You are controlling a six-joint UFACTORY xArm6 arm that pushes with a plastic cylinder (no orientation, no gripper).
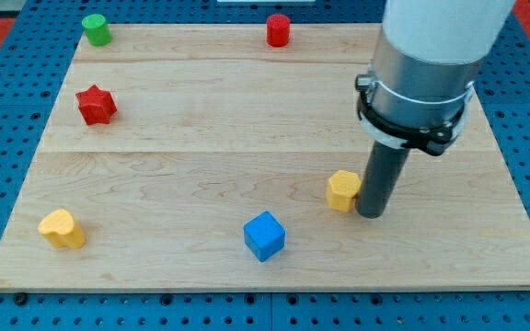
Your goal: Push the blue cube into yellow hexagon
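The blue cube [264,235] sits near the bottom edge of the wooden worktop [247,119], about midway between the bottom-left and bottom-right corners, with one corner turned toward the view's bottom. The yellow hexagon [343,190] lies up and to the view's right of it, closer to the right edge, and the two are near each other but clearly apart.

My tip [372,213] rests on the board just beside the yellow hexagon, on its right side; the rod looks to be touching the hexagon or all but touching it. The tip is well apart from the blue cube, which lies down and to the view's left of it. The arm carries no grasping part at all, only this straight dark rod, so nothing is held or clamped.

A second yellow block [62,228], of a rounded shape I cannot name, sits near the bottom-left corner. A red star [96,105] lies close to the left edge, in the upper half. A green cylinder [96,29] stands at the top-left corner, and a red cylinder [278,30] stands at the top edge, roughly at its middle.
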